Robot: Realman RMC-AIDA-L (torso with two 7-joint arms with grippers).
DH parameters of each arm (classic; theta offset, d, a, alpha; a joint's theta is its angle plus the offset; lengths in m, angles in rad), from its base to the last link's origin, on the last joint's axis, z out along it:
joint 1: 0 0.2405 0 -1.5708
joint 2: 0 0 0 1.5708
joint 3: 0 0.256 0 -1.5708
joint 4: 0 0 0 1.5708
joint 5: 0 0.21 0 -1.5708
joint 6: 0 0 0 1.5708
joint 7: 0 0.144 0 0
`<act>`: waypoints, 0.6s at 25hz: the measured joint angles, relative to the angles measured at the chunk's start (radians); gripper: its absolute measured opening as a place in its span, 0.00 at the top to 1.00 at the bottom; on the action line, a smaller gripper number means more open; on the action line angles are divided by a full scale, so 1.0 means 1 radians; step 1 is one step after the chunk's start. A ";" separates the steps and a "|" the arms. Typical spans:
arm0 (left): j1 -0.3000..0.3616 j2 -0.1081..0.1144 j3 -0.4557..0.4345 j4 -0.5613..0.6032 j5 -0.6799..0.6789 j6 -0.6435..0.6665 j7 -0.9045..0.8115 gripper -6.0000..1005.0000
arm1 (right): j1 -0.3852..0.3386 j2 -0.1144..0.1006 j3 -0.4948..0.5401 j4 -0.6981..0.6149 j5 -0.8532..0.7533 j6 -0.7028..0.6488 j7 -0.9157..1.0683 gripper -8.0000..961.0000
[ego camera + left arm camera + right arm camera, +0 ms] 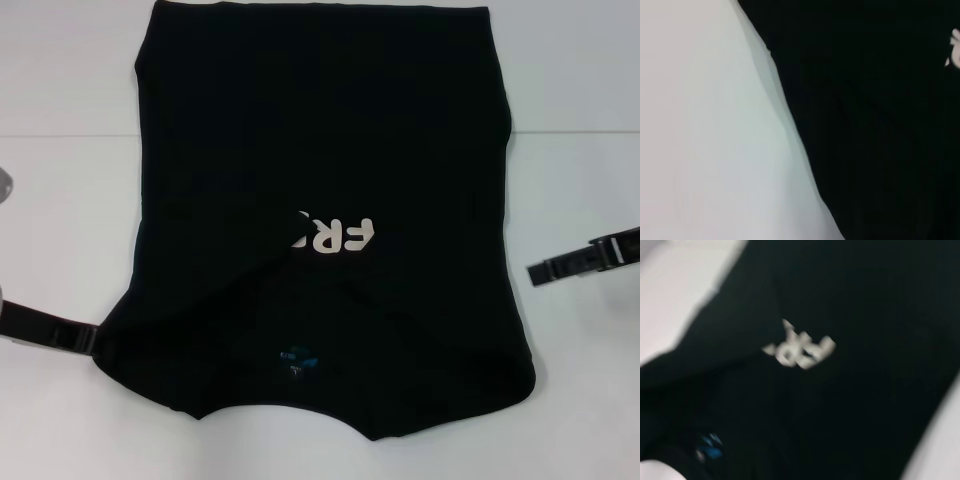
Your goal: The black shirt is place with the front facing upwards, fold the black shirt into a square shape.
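Observation:
The black shirt [320, 180] lies flat on the white table [60, 220], collar end toward me. Both its sides run almost straight, with no sleeves sticking out. A flap from the left side lies folded inward and covers part of the white print [335, 236]. The blue neck label [297, 357] shows near the collar. My left gripper [88, 337] is low at the shirt's near left corner, at its edge. My right gripper [540, 271] is over bare table to the right of the shirt, apart from it. The right wrist view shows shirt [850, 400], print [800, 350] and label [709, 450]; the left wrist view shows the shirt's edge [865, 125].
A table seam [570, 133] crosses behind the shirt. A small grey object [5, 185] sits at the far left edge. Bare table [705, 125] lies on both sides of the shirt.

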State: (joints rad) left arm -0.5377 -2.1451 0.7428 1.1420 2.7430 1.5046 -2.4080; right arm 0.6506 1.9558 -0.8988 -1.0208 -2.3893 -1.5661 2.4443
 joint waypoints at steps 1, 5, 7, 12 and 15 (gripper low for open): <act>0.000 0.007 -0.012 -0.011 -0.013 0.000 0.014 0.98 | 0.027 -0.005 0.010 -0.004 -0.059 -0.038 0.063 0.05; -0.002 0.034 -0.031 -0.060 -0.066 -0.006 0.061 0.98 | 0.099 0.006 0.035 -0.003 -0.225 -0.128 0.153 0.05; -0.002 0.049 -0.031 -0.087 -0.087 -0.011 0.080 0.98 | 0.114 0.023 0.018 0.002 -0.270 -0.138 0.164 0.05; -0.001 0.058 -0.031 -0.114 -0.100 -0.027 0.101 0.98 | 0.126 0.065 -0.085 -0.002 -0.322 -0.103 0.138 0.06; -0.002 0.058 -0.032 -0.117 -0.100 -0.033 0.105 0.98 | 0.142 0.091 -0.143 -0.002 -0.370 -0.079 0.138 0.06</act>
State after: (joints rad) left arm -0.5397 -2.0870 0.7110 1.0246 2.6428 1.4717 -2.3033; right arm 0.7927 2.0466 -1.0421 -1.0229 -2.7589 -1.6446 2.5818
